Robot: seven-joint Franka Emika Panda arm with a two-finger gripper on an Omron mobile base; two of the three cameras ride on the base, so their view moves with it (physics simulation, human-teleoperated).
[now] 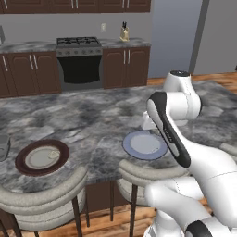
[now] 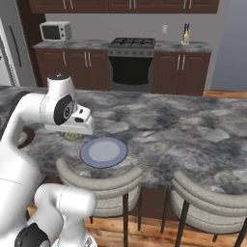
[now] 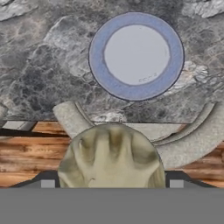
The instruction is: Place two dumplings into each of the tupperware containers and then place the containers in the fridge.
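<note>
A pale beige pleated dumpling (image 3: 111, 157) sits between my fingertips, and my gripper (image 3: 111, 178) is shut on it. In the right base view the gripper (image 2: 72, 134) hangs high over the counter's near edge, just left of the round blue-rimmed plate (image 2: 103, 152), with the dumpling (image 2: 72, 137) under the hand. The blue-rimmed plate (image 3: 135, 54) is bare. In the left base view a brown-rimmed plate (image 1: 41, 157) holds one small pale dumpling (image 1: 54, 154). A grey container (image 1: 2, 146) is cut off at the left edge. The light-grey fridge (image 2: 7, 48) stands at the far left.
The marble counter (image 2: 183, 125) stretches wide to the right. Padded stools (image 2: 101, 185) (image 2: 212, 202) stand under its near edge. Behind are a stove (image 2: 132, 60), a microwave (image 2: 54, 31) and a knife block (image 2: 185, 36).
</note>
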